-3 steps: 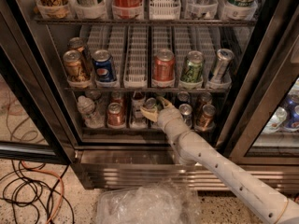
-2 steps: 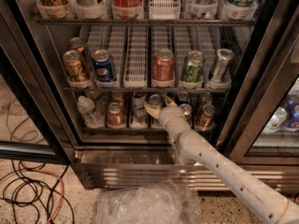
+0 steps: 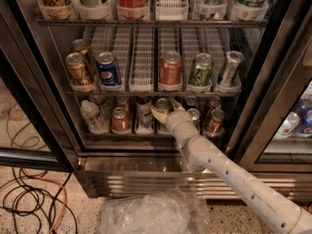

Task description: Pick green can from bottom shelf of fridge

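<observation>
The fridge (image 3: 273, 101) stands open. On its bottom shelf (image 3: 146, 136) a small dark can with a silver lid, the green can (image 3: 162, 105), stands in the middle row, its body mostly hidden. My gripper (image 3: 166, 109) reaches into the bottom shelf right at this can. Its pale fingers (image 3: 156, 113) are closed around the can. The white arm (image 3: 219, 167) runs down to the lower right.
The bottom shelf also holds a clear bottle (image 3: 90, 116), a red can (image 3: 120, 120), a silver-topped can (image 3: 194, 115) and a brown can (image 3: 215, 121). A brighter green can (image 3: 200, 72), a blue can (image 3: 108, 68) and a red can (image 3: 170, 68) stand on the rack above. A plastic bag (image 3: 151, 212) and cables (image 3: 29, 204) lie on the floor.
The gripper has shifted slightly deeper into the bottom shelf at the can. The can between the fingers has shifted slightly up and right; the other cans have not moved.
</observation>
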